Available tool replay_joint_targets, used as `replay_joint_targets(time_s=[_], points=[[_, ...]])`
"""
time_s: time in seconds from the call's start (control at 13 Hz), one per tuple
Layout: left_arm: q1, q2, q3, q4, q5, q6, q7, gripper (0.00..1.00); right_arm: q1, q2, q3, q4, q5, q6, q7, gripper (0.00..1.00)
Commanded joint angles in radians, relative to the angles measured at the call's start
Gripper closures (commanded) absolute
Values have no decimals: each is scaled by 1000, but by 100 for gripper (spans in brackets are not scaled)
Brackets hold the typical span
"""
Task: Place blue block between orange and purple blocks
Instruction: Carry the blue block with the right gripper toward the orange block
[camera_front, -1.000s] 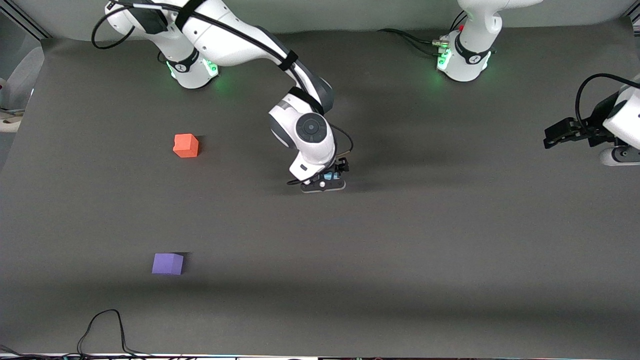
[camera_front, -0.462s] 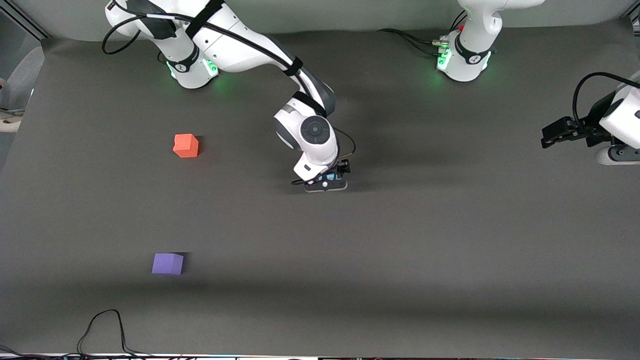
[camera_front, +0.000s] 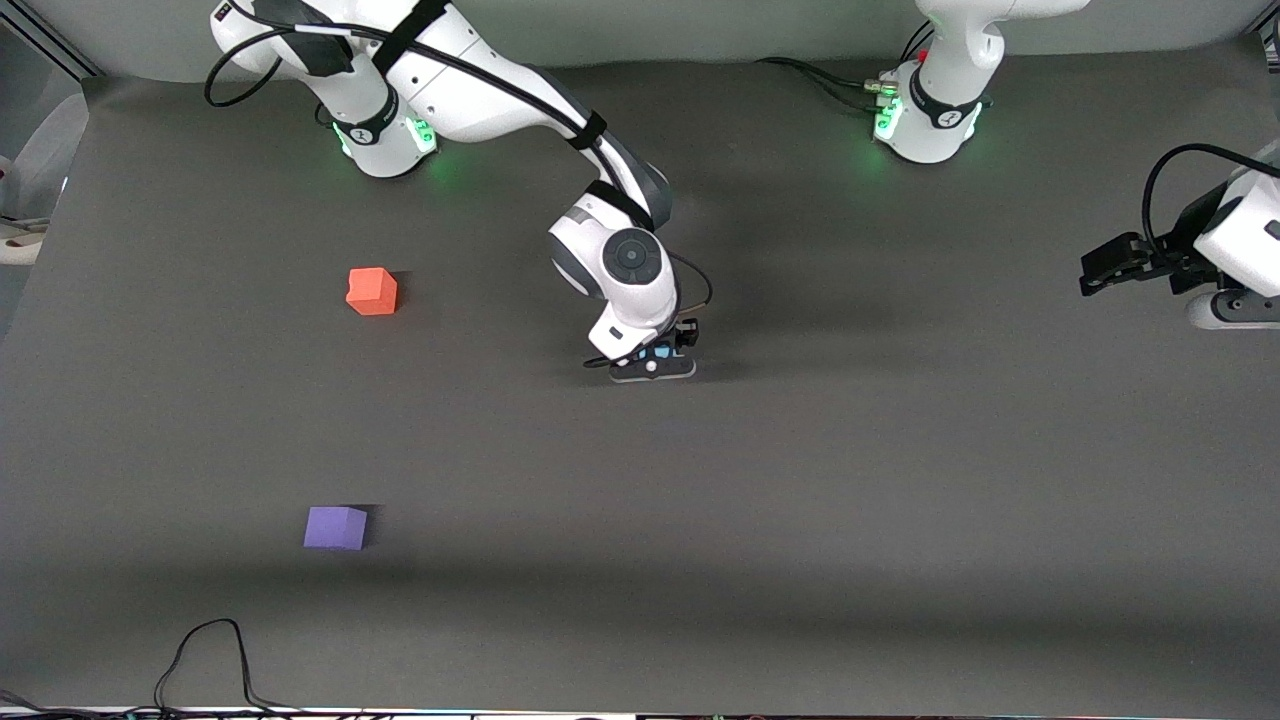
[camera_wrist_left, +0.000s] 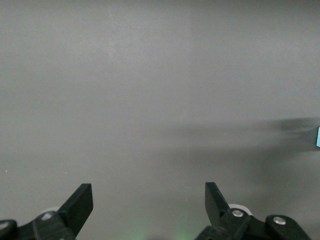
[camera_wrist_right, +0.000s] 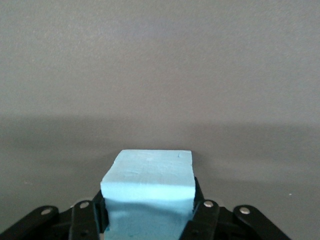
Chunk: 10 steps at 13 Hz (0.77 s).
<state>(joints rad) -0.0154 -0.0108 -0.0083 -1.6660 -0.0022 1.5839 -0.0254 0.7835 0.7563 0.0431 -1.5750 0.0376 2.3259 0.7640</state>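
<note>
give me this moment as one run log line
phase: grasp | right end effector: shut on blue block, mid-table | left end effector: open, waiting at its table end | orange block, purple block: apart, unfilled gap

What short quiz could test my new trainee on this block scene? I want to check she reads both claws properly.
1. True or false: the right claw is shut on the blue block.
2. Which cube lies nearer the front camera: (a) the orange block, (b) the purple block?
3. Fill in: the left claw, waiting at the left arm's end of the table, is ____.

Key: 1 true; 2 b; 3 open.
</note>
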Motion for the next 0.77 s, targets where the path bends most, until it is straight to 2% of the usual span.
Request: replay_joint_targets(time_s=[0.0,0.15,0.38,0.54,0.69], points=[[-14,-9,11,6,8,-12,16,0,5,-113,-64,-13,-21,-135,-8,71],[-12,-11,11,5,8,-12,16,0,2,-217,-145,-31,-16,-242,-83,71],[-18,-9,11,3,8,-10,15,0,-41,-356,-273,-92,36,-309,-265,71],[-35,-6,16,2,8,-7,15,0,-82,-426,-340,-134,56,-348,-366,71],[-41,-5,21,2,10,-7,15,0,-93,-472,-447,-186,59,-352,-504,71]])
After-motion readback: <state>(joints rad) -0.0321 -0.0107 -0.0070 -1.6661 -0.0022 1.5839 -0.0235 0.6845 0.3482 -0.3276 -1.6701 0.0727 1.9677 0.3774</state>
